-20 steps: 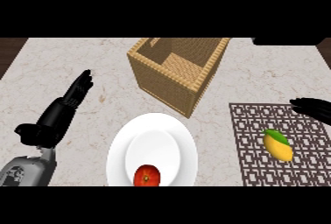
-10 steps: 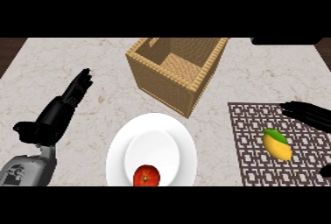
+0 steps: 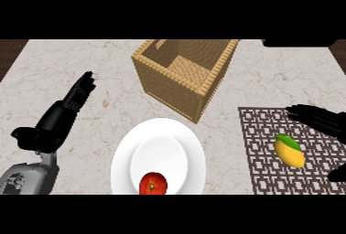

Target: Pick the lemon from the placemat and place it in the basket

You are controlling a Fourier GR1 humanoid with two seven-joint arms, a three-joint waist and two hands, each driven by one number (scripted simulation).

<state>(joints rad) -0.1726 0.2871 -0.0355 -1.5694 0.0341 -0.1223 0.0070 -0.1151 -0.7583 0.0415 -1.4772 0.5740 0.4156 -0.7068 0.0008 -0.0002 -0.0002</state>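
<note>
Yellow lemon [image 3: 289, 153] lies on the placemat [image 3: 260, 176] — ungrasped; my right hand [image 3: 317, 119] hovers just beside it, fingers straight; left hand [image 3: 64, 114] rests open; pick and basket [image 3: 169, 87] placement remain.

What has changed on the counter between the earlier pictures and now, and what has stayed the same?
The right robot hand has moved left, further in over the placemat, towards the lemon. It is open and has taken hold of nothing. The lemon, basket, plate, the red fruit on it and the left robot hand stayed put.
</note>
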